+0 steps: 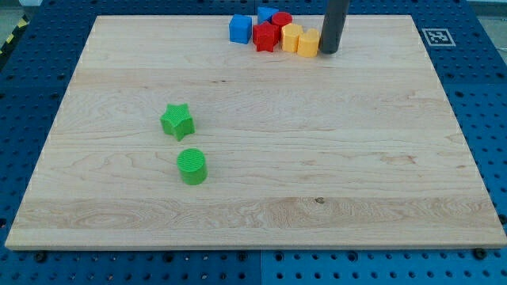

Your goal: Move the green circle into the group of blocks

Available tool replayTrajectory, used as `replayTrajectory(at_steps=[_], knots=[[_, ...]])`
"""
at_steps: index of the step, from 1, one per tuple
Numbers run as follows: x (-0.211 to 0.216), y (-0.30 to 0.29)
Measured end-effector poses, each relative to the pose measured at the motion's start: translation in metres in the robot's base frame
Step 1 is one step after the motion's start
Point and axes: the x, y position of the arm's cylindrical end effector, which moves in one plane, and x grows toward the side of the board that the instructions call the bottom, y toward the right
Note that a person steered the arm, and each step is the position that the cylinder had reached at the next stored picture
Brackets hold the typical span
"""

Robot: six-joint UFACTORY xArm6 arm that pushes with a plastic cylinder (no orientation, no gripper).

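While my tip (329, 51) sat touching the cluster's yellow block (308, 43), empty, green circle (192, 166) lay untouched, well apart; approach step pending, needs getting behind it.

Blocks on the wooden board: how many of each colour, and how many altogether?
Green: 2, a green star block and a green circle block.
Blue: 2, a blue cube block and a blue block behind it.
Red: 2, a red star block and a red round block.
Yellow: 2, yellow blocks.
Total: 8.
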Motion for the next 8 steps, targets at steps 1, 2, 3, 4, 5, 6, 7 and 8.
replayTrajectory(at_steps=[1, 2, 3, 4, 5, 6, 7, 8], knots=[[-0.003, 0.000], [0.033, 0.007], [0.121, 0.043], [0.218, 0.067], [0.308, 0.067], [0.340, 0.057], [0.341, 0.054], [0.341, 0.037]])
